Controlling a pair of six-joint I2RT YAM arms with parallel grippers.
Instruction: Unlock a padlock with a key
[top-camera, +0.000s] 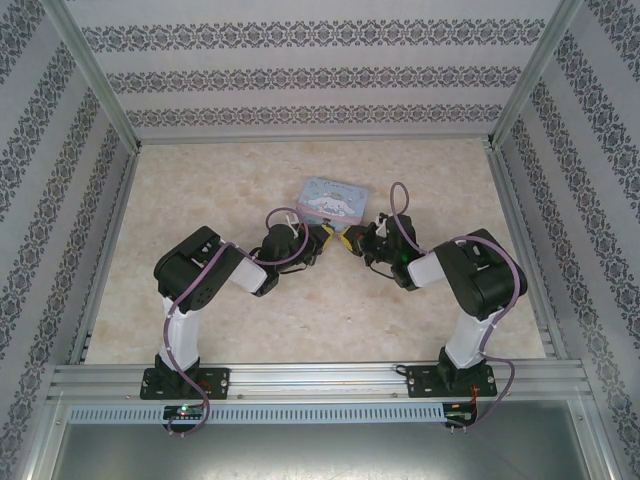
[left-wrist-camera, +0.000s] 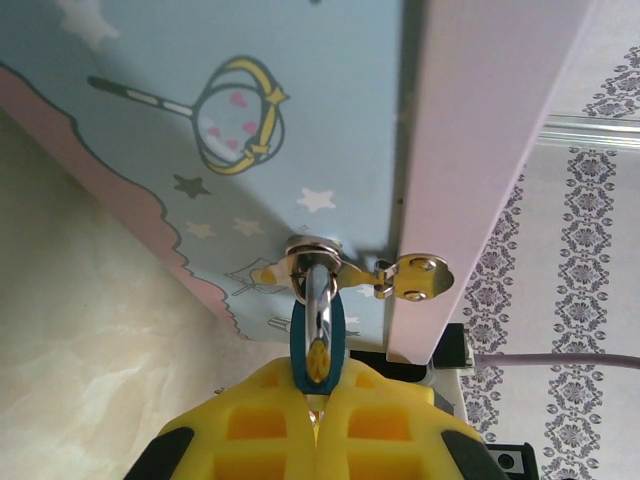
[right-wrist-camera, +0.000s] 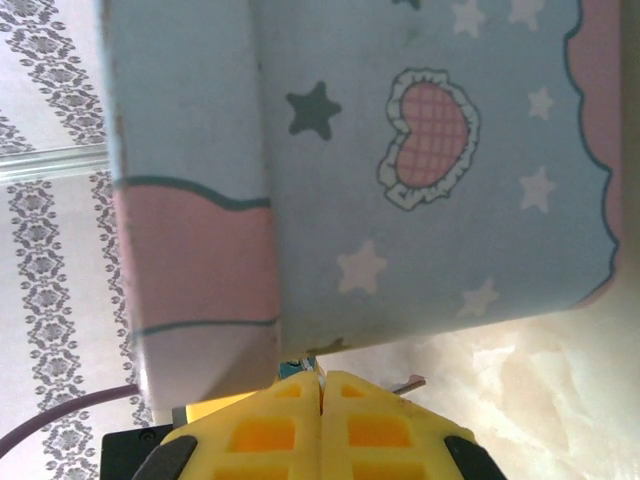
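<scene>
Left wrist view — left gripper pinching padlock at hasp of tin; right gripper pressed together, beside tin.

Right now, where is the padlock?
In the left wrist view, the padlock is hooked by its shackle through the latch of the tin, its body pinched in the left gripper at bottom centre.

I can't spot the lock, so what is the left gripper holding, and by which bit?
The left gripper pinches the tiny dark blue-teal padlock by the body end opposite its silvery shackle, looped through the clasp of the pale-blue tin box.
</scene>
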